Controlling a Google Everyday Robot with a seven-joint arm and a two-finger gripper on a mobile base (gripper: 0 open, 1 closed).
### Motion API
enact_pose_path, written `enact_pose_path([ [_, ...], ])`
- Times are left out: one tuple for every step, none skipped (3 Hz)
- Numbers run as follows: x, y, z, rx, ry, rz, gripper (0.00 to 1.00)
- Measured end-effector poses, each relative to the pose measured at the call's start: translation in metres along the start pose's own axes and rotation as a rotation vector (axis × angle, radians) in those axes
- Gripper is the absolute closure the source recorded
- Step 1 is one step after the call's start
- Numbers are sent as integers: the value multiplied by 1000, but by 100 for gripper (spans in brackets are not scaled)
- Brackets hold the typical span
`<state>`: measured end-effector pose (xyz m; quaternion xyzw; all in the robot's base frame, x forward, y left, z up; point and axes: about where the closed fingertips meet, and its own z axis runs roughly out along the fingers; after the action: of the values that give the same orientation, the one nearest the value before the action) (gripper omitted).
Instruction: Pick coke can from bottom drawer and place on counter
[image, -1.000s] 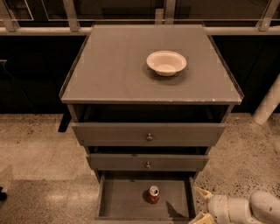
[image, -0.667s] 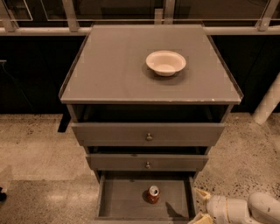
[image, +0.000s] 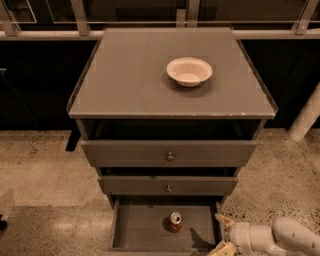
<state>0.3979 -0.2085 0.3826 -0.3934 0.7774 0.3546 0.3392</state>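
Observation:
The coke can (image: 174, 222), red with a silver top, stands upright near the middle of the open bottom drawer (image: 137, 227). The grey counter (image: 125, 75) tops the cabinet above it. My gripper (image: 223, 234) is at the lower right, just outside the drawer's right wall, about a can's width or two right of the can and not touching it. Its two pale fingers are spread apart and hold nothing. The white arm runs off to the right edge.
A white bowl (image: 189, 71) sits on the counter, right of centre. Two shut drawer fronts with round knobs (image: 170, 156) hang above the open drawer. Speckled floor lies on both sides. A white post (image: 305, 120) stands at the far right.

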Motion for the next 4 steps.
enact_pose_path([
  [17, -37, 31, -14, -10, -30, 0],
  [26, -74, 59, -4, -24, -41, 0],
  [26, -82, 61, 6, -29, -44, 0],
  [33, -78, 66, 17, -34, -46, 0],
])
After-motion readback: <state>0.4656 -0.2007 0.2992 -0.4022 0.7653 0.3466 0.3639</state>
